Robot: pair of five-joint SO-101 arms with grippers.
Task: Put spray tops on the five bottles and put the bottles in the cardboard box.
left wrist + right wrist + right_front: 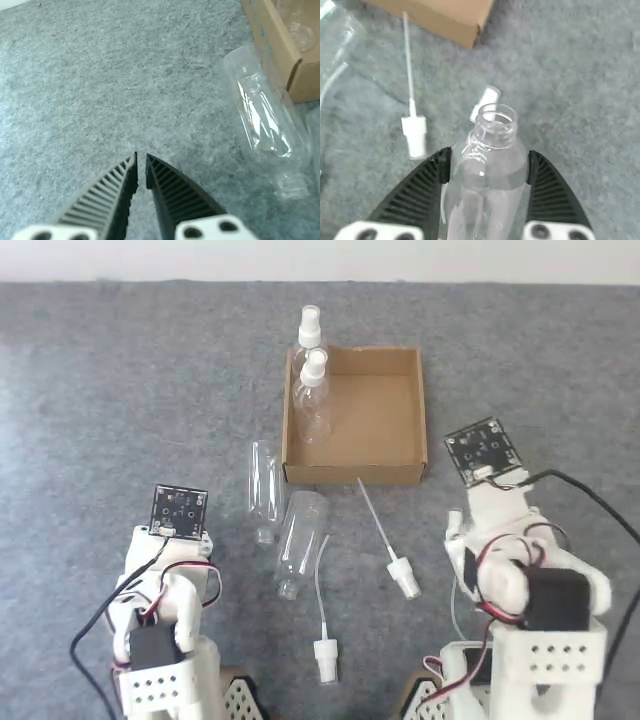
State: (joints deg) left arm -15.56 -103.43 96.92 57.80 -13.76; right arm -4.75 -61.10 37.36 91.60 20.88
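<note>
My right gripper (489, 156) is clenched on a clear, uncapped plastic bottle (490, 180), one black ribbed finger on each side of its body and its open mouth pointing away from the wrist. My left gripper (141, 157) is closed on nothing, tips almost meeting over the grey felt mat (120, 390). In the high view the open brown cardboard box (355, 474) sits upper centre. A clear bottle with a white spray top (313, 400) is inside along its left wall, and a second topped bottle (309, 330) is at its upper left corner. Two more uncapped clear bottles (264, 480) (300, 540) lie below and left of the box. Two loose white spray tops with long tubes (404, 575) (327, 658) lie at lower centre.
</note>
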